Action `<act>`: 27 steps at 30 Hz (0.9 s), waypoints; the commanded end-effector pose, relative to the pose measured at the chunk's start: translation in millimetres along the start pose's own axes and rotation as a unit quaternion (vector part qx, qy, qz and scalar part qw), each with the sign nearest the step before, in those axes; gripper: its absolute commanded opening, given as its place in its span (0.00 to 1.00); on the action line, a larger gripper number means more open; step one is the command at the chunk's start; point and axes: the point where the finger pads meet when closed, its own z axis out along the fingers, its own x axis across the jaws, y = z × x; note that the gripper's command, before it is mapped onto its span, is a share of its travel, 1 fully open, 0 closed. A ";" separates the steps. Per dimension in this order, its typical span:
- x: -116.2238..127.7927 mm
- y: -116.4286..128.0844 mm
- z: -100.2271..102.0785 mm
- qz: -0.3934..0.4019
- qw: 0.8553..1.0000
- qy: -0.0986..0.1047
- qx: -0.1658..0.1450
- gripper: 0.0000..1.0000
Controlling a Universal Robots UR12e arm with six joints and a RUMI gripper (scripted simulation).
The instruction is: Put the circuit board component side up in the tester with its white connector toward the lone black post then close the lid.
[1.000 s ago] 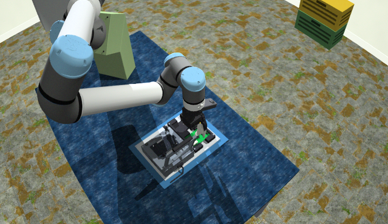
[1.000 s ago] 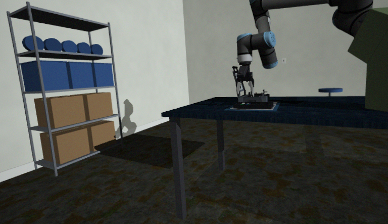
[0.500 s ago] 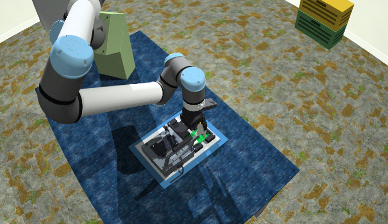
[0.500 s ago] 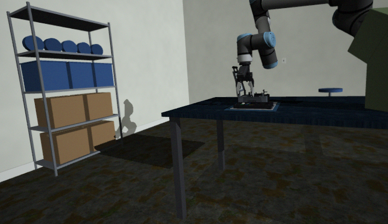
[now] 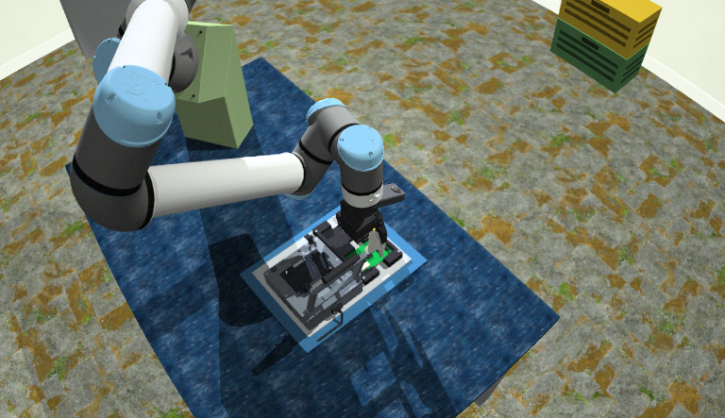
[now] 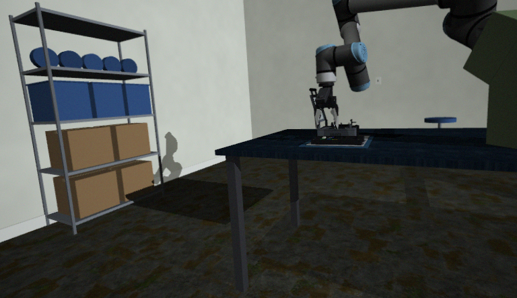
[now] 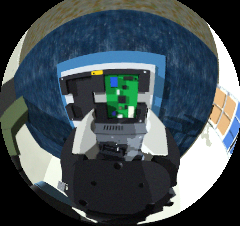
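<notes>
The green circuit board lies flat in the black tray at the right end of the white fixture plate. In the wrist view the board shows its component side, with a blue part at its far end. My gripper hangs straight down over the board, low over the tray, with its fingers apart; it also shows in the wrist view. The board's near end lies between the fingers, and I cannot tell whether they touch it. The tester stands left of the tray with its lid frame raised.
The fixture plate sits on a light blue mat on the dark blue table. The green robot pedestal stands at the table's far end. A shelf rack and stacked crates stand far off.
</notes>
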 end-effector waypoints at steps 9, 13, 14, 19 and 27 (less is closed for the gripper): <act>0.8 -0.4 0.8 0.000 1.000 0.000 0.000 0.59; 0.9 -0.4 2.0 0.000 1.000 0.000 0.000 0.59; 0.9 -0.4 2.6 0.000 1.000 0.000 0.000 0.59; 1.8 -0.2 5.6 0.001 1.000 0.000 0.000 0.59; 2.0 -0.4 13.4 0.001 1.000 0.000 0.000 0.59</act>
